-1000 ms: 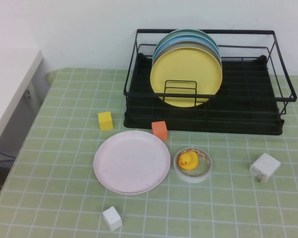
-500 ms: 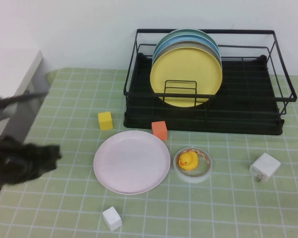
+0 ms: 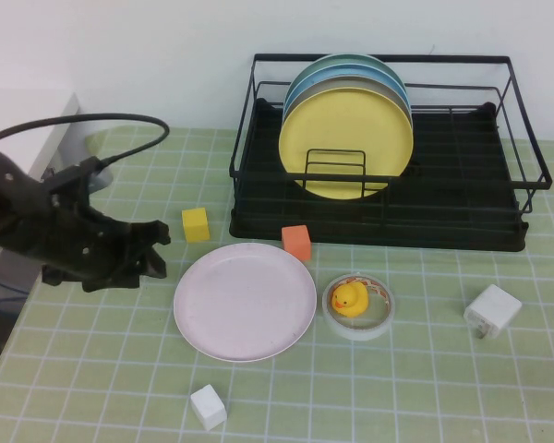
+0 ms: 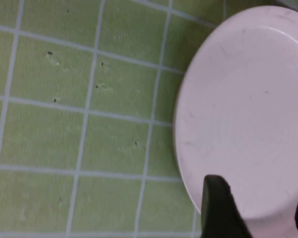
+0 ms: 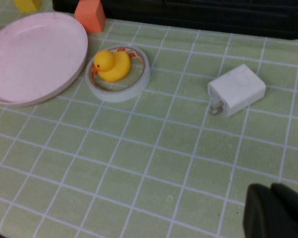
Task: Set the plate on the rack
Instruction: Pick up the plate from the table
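The left gripper [image 3: 157, 247], black and chunky, hangs just off the left edge of the large round pale pink matte plate [image 3: 246, 301], its two fingers spread apart and nothing between them. In the left wrist view the dark fingertips [image 4: 219, 206] are still well above the plate, not visibly pinching it. A black cable [image 3: 83, 125] loops up behind the arm.

The plate lies flat on the green gridded tablecloth [image 3: 425, 388], in front of the big black wire dish rack [image 3: 388, 217]. That rack sits at the back of the table and already has a yellow plate [image 3: 346, 138] standing upright in it, with grey and blue plates [image 3: 351, 74] stacked behind.

A yellow cube [image 3: 196, 224] sits just beyond the left gripper, an orange cube [image 3: 296, 242] touches or nearly touches the plate's far edge, and a white cube [image 3: 208, 406] lies nearer the robot. To the plate's right, a yellow rubber duck [image 3: 349, 297] rests inside a roll of clear tape [image 3: 358, 322], with a white charger block [image 3: 492, 310] further right.

The right gripper [image 5: 275, 210] shows only in its own wrist view, fingers pressed together, empty, high above the cloth near the charger.
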### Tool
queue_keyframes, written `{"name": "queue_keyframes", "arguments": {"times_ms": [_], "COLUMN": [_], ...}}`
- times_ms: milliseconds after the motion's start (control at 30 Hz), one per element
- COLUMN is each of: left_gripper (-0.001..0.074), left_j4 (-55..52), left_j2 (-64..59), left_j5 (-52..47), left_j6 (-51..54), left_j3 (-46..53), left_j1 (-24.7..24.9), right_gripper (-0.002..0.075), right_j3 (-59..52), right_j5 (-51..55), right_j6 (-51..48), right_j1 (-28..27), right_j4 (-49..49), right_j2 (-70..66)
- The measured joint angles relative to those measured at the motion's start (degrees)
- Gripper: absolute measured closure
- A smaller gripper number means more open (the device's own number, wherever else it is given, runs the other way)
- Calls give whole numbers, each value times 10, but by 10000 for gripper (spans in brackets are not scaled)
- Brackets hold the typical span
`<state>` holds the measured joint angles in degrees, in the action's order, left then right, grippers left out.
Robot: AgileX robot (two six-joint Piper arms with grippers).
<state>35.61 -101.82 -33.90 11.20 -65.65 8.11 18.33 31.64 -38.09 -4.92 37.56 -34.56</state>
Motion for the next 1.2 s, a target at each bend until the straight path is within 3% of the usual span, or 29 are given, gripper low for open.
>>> {"name": "queue_keyframes", "arguments": {"times_ms": [100,400,800,1200], "left_gripper": [410,396,393,412], "left_j4": [-1,-52,-56,63], "left_j2": [-41,-134,-206,-232], "left_j5": [-4,-17,37,45], "left_j6": [4,6,6,6], "left_j3": [-32,-121,-134,-140], "left_j1": [0,24,34,34], "right_gripper": [728,728,728,728], "right_j3": [0,0,0,0], "right_j5": [-1,-6,-7,-7], "right_j6": [-5,-10,-21,-21], "right_j1": [0,0,0,1], "right_j4": [1,1,1,8], "right_j2": [0,-1,-1,-1]}}
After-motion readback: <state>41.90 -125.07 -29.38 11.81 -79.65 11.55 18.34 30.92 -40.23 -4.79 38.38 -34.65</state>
